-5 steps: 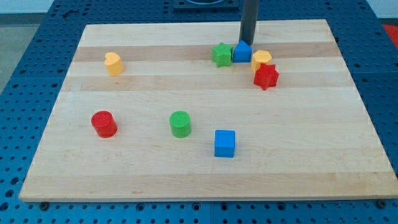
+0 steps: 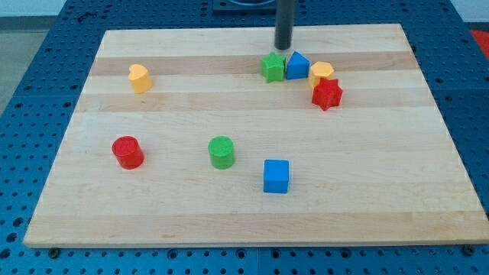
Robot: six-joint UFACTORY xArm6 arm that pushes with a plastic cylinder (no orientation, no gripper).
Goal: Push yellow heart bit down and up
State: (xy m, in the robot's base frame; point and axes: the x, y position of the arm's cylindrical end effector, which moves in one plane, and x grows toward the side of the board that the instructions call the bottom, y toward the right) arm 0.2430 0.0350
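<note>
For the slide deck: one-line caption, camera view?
My tip sits above the green star, far from the yellow heart.

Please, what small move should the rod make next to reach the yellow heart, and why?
Probably slide my tip toward the view's left, along the board's top edge. It now stands just above the green star and blue block, while the yellow heart lies far left, with nothing near it.

Yellow heart lies flat near the board's upper left.
</note>
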